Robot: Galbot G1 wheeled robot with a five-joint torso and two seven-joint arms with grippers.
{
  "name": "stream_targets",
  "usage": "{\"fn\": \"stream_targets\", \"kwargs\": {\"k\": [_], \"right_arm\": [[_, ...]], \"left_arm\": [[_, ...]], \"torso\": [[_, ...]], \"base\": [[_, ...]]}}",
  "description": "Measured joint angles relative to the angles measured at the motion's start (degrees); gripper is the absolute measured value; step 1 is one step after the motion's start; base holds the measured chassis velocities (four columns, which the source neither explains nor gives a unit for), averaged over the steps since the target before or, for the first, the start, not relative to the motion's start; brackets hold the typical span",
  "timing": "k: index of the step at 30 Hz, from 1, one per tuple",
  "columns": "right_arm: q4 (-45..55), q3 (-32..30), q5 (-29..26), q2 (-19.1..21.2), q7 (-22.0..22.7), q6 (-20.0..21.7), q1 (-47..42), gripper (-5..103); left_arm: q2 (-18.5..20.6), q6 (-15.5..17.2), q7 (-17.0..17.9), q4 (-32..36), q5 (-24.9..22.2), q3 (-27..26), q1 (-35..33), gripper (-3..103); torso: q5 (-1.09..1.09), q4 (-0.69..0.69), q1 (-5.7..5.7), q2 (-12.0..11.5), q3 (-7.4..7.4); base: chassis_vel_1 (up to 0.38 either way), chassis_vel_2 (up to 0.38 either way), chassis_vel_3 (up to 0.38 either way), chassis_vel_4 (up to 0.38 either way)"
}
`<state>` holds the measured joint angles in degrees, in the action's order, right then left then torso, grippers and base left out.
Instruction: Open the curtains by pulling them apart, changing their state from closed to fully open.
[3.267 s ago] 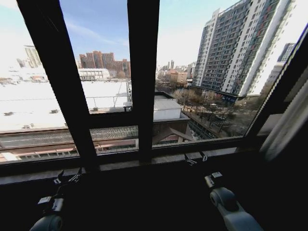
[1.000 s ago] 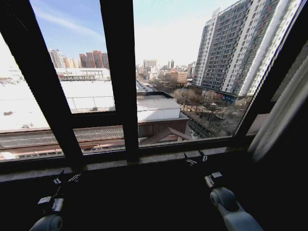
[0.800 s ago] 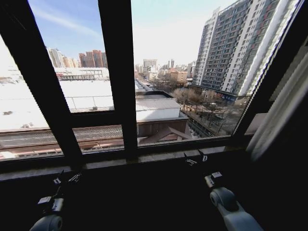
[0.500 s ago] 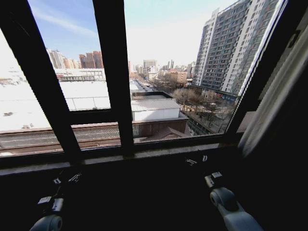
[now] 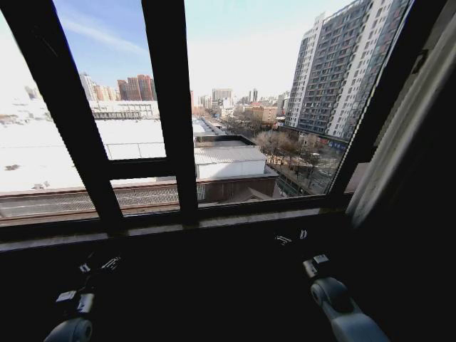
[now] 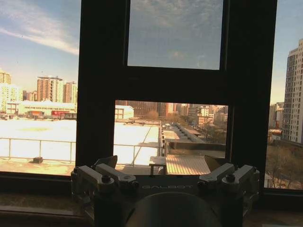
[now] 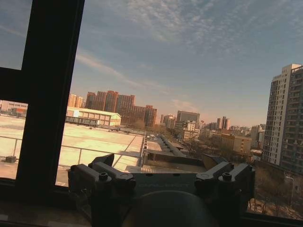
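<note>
The left gripper (image 5: 100, 265) sits low on the left, below the sill (image 5: 214, 221), and its fingers are spread apart with nothing between them. The left wrist view shows this well: the two fingers (image 6: 105, 166) stand wide, and a dark window bar (image 6: 99, 85) and glass are out in front. The right gripper (image 5: 291, 236) sits low on the right, close under the sill, and it is spread wide too, holding nothing. In the right wrist view its fingers (image 7: 102, 166) point out at the sky and the far buildings. Both arms reach forward toward the window and touch no cloth. The window (image 5: 242, 107) is bare across the middle, so you can see the whole town outside. The curtain (image 5: 406, 135) is a pale, soft strip bunched up at the far right edge, well away from both grippers. On the left side I cannot tell where the other curtain is. It looks like the pulling part is mostly done, since the glass is so clear. I think the robot is now checking the window or getting into a new place. If the right curtain needs to go farther, the right gripper would have to lift up, reach right to the cloth, close on a fold, and slide it sideways gently.
</note>
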<state>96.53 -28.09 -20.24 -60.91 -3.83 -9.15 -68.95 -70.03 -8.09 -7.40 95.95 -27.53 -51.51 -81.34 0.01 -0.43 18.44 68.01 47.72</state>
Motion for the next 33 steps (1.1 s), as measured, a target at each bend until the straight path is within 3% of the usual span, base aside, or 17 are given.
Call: {"fn": "stream_targets", "kwargs": {"k": [16, 33], "right_arm": [[0.0, 0.0, 0.0, 0.0, 0.0, 0.0, 0.0, 100], [0.0, 0.0, 0.0, 0.0, 0.0, 0.0, 0.0, 100]], "left_arm": [[0.0, 0.0, 0.0, 0.0, 0.0, 0.0, 0.0, 100], [0.0, 0.0, 0.0, 0.0, 0.0, 0.0, 0.0, 100]], "torso": [[-0.01, 0.0, -0.05, 0.0, -0.02], [-0.02, 0.0, -0.13, 0.1, -0.06]], "base": [[0.031, -0.011, -0.027, 0.008], [0.151, -0.137, -0.148, 0.145]]}}
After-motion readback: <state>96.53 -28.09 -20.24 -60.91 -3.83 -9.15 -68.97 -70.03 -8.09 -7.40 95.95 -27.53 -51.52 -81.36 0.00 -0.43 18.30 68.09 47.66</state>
